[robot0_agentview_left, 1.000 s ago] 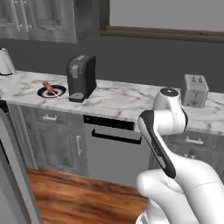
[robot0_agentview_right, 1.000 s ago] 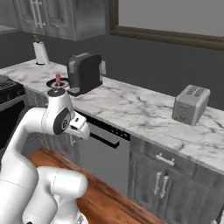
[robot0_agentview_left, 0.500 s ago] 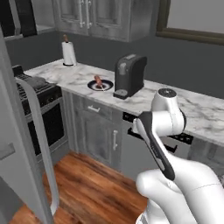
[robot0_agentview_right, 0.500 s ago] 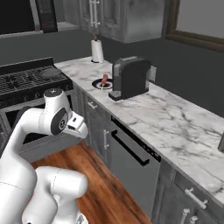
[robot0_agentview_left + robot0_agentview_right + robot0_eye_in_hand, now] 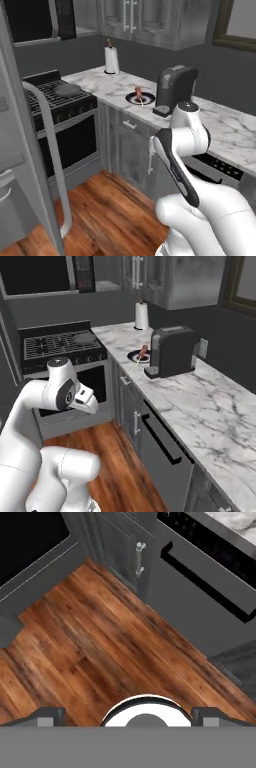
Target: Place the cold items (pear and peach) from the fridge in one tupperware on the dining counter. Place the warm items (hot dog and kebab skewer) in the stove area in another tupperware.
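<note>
The arm was folded close to the base, hand aimed down at the wood floor (image 5: 100, 637), a tucked pose suited to driving. Its fingers (image 5: 47, 714) stood spread wide, holding nothing. A sausage-like item, probably the hot dog (image 5: 139, 93), lay on a plate (image 5: 134, 100) on the tabletop (image 5: 200, 401) beside the coffee machine (image 5: 172, 351). The stove (image 5: 55, 102), a paper towel roll (image 5: 111, 59) and the fridge door handle (image 5: 52, 150) stood around; nothing blocked the plate.

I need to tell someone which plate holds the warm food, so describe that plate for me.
On the marble counter right of the stove, look just left of the dark coffee machine. The plate is small, round and dark-rimmed, holding a reddish food item.
</note>
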